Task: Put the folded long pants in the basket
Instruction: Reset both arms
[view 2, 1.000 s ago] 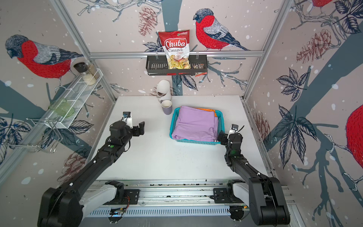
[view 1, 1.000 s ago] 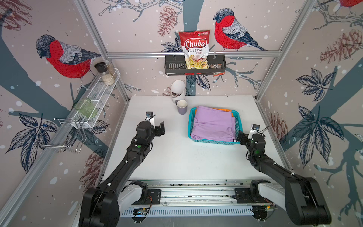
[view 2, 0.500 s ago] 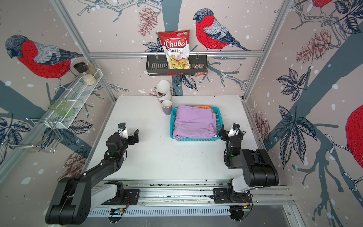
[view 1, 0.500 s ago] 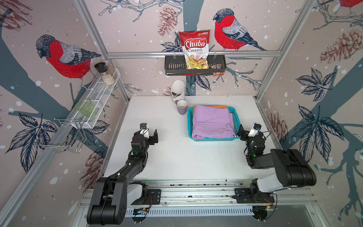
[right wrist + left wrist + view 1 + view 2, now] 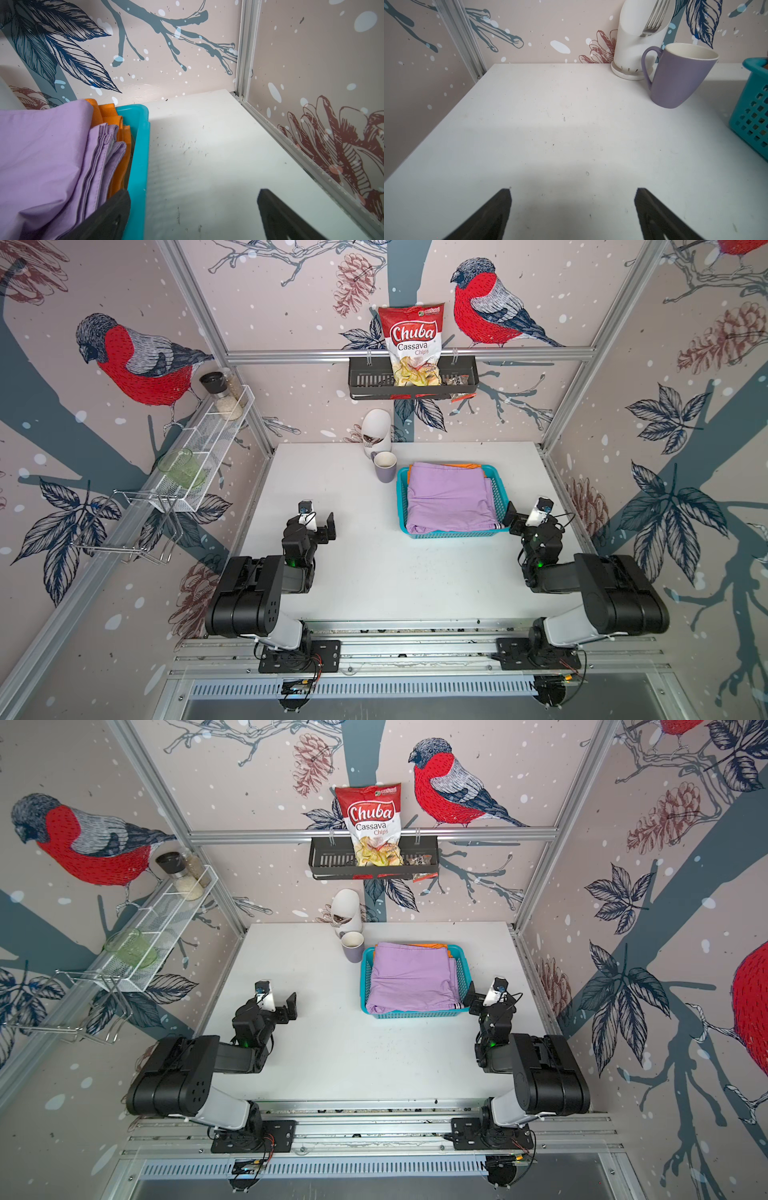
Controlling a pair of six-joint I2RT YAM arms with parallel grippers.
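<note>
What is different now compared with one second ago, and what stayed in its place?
The left tool moved lower and the right tool stayed nearly in place as the arms folded up. Both stayed open and empty; nothing was gripped or released. The basket seems to have turned slightly. The folded long pants stayed inside it, lilac on top, and the purple mug did not move.

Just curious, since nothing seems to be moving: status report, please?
Both open, empty: left hand over table, right hand beside basket. Inside: lilac pants atop orange pants. Nearby, purple mug.
</note>
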